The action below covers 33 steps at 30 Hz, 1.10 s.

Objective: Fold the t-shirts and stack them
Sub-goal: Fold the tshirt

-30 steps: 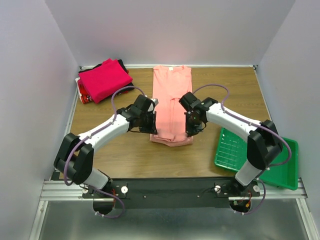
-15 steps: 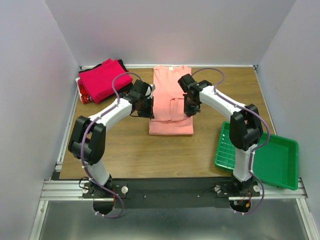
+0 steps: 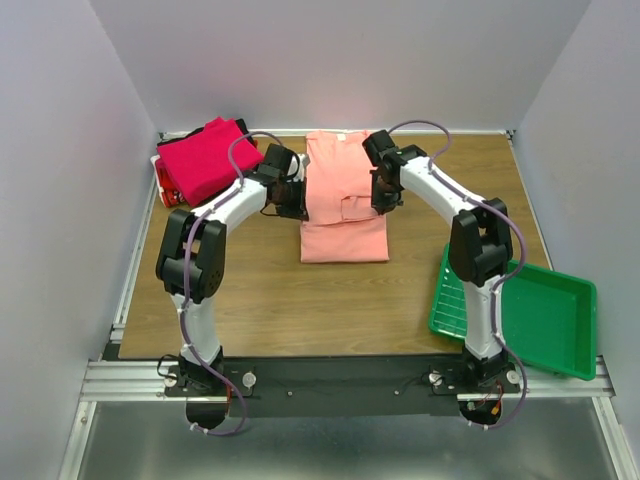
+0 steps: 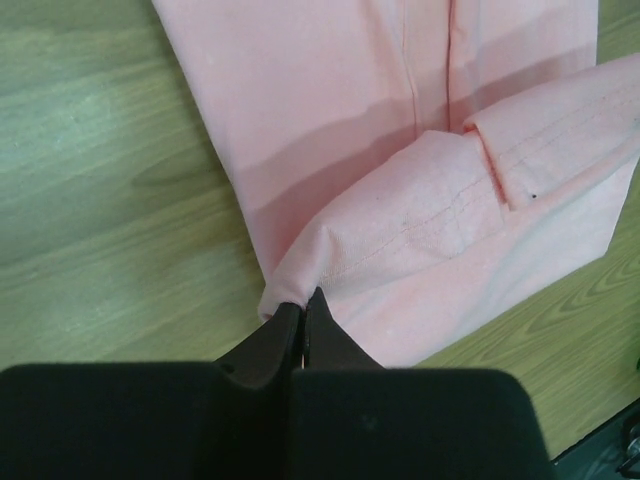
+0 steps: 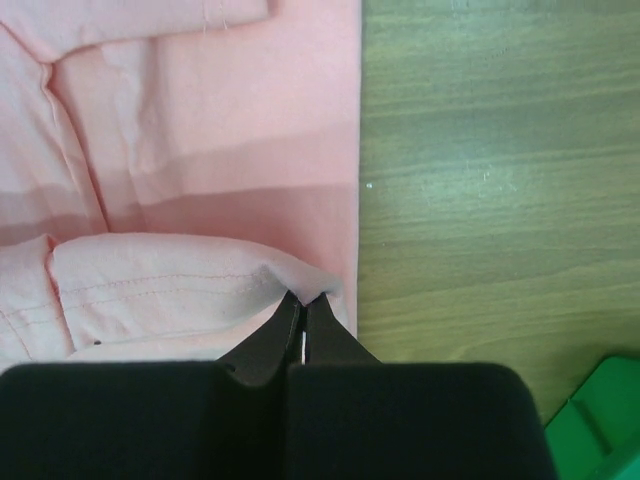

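While left claw and right claw each sat pinched tight on hem corner of salmon-pink t-shirt, shirt lay on table, centre toward back, near edge lifted over itself. Judged step: hem-to-collar fold. Best to keep corners level, carry both equally, lay hem square near collar before release. Folded stack of magenta, red, black shirts sat at back-left corner, nearest obstacle for left arm. Green tray sat near right, well apart.

Nothing could be read: the salmon-pink t-shirt bore no legible print, and no lettering showed elsewhere.
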Available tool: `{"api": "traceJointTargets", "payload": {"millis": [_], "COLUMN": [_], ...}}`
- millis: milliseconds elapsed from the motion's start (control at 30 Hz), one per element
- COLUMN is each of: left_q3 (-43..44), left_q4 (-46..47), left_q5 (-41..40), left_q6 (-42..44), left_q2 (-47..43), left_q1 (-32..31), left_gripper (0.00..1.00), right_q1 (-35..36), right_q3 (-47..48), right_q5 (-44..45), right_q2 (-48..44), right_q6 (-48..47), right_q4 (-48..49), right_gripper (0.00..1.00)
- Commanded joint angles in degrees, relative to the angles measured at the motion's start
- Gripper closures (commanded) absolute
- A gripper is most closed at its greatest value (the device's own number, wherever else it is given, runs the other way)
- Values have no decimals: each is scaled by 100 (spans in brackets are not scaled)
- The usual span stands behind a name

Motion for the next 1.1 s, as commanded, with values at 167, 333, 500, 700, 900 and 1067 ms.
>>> {"api": "traceJointTargets", "payload": {"millis": [167, 333, 500, 700, 900, 1067], "left_q3": [596, 895, 1000, 1176, 1343, 1361], "left_q4": [338, 347, 434, 557, 672, 821], "left_q5": [588, 711, 738, 694, 808, 492], "left_q6": [185, 159, 62, -122, -333, -395], "left_q2": [457, 677, 870, 1054, 1309, 1099], "left_q1": [185, 229, 282, 388, 598, 713], "left_gripper": [100, 100, 100, 100, 77, 23], "right_q1": [-167, -255, -343, -413, -510, -537], "right_q3": [549, 707, 856, 1216, 1542, 1902], "right_q5": [86, 95, 77, 156, 112, 25], "right_q2": [423, 520, 660, 959, 1267, 1171], "right_q6": [-215, -241, -303, -461, -575, -646], "right_q4": [-84, -93, -93, -93, -93, -93], "right_gripper": [100, 100, 100, 100, 90, 33]}}
